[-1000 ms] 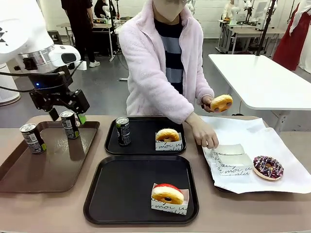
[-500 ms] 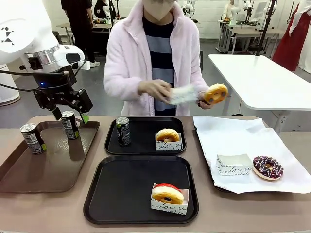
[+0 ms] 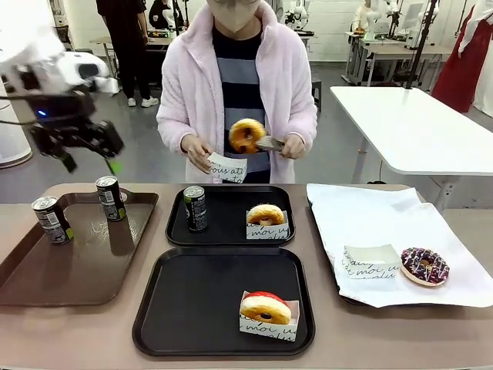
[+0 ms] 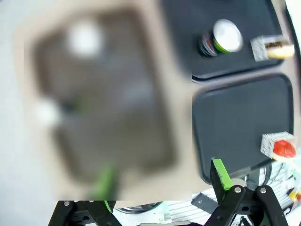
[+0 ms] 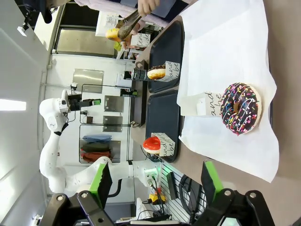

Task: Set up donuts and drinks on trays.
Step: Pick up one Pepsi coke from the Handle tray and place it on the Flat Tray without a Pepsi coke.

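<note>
Two black trays lie mid-table. The far tray [image 3: 231, 202] holds a dark can [image 3: 195, 208] and a yellow-iced donut [image 3: 266, 215] in its white box. On the near tray [image 3: 200, 301] sits a boxed red-iced donut [image 3: 265, 308]. Two more cans [image 3: 48, 220] [image 3: 110, 198] stand on the brown tray [image 3: 77, 266]. My left gripper [image 3: 91, 163] hangs open and empty above that tray's far end. The left wrist view looks down on the far tray's can [image 4: 222, 41] and the red donut [image 4: 280, 148]. My right gripper [image 5: 156, 179] is open, well off from the chocolate sprinkled donut [image 5: 240, 109].
The person holds a tan donut [image 3: 246, 135] in tongs and a paper box [image 3: 227, 167] at chest height behind the far tray. On the white-paper-lined tray [image 3: 362, 212] at the right lie a chocolate donut [image 3: 424, 266] and an empty box [image 3: 370, 260].
My left gripper rose up and to the left, away from the can standing on the brown tray. The person lifted the tan donut and a box to chest height.
</note>
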`<state>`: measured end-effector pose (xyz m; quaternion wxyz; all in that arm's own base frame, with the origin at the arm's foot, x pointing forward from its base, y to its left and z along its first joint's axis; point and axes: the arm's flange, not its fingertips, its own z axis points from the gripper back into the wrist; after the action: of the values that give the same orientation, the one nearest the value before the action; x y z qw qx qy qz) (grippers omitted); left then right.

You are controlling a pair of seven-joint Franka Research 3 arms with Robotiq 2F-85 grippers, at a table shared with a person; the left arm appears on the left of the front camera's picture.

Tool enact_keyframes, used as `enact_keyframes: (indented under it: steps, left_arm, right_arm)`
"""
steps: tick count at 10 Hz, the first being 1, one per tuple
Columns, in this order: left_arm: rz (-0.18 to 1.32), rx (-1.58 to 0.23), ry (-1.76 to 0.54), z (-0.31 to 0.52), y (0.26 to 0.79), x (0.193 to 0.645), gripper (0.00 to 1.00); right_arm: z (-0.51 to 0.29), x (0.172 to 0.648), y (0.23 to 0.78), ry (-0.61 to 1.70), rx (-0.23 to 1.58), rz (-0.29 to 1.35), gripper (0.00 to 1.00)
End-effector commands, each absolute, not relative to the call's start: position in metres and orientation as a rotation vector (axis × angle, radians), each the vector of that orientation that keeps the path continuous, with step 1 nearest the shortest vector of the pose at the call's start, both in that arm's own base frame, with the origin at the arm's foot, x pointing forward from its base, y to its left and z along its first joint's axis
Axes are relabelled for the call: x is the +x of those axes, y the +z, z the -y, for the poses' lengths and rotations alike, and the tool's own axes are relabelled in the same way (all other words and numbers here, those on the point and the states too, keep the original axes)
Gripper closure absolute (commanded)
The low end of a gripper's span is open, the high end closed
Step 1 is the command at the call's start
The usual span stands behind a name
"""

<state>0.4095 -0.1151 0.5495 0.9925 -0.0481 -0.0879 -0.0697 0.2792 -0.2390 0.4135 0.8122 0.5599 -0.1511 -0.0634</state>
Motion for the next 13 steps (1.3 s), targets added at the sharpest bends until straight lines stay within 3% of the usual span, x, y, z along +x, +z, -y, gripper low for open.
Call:
enact_keyframes:
  steps: [1,5,13]
  left_arm:
    - [0.184,-0.086,-0.041,0.047,0.562,0.446,0.00]
    - [0.144,0.032,0.135,-0.051,0.536,0.474,0.00]
    - [0.102,0.012,0.132,-0.063,0.510,0.478,0.00]
  right_arm:
    - [0.239,0.279,0.414,-0.135,1.208,0.327,0.00]
    - [0.239,0.279,0.414,-0.135,1.208,0.327,0.00]
    - [0.239,0.279,0.414,-0.135,1.208,0.327,0.00]
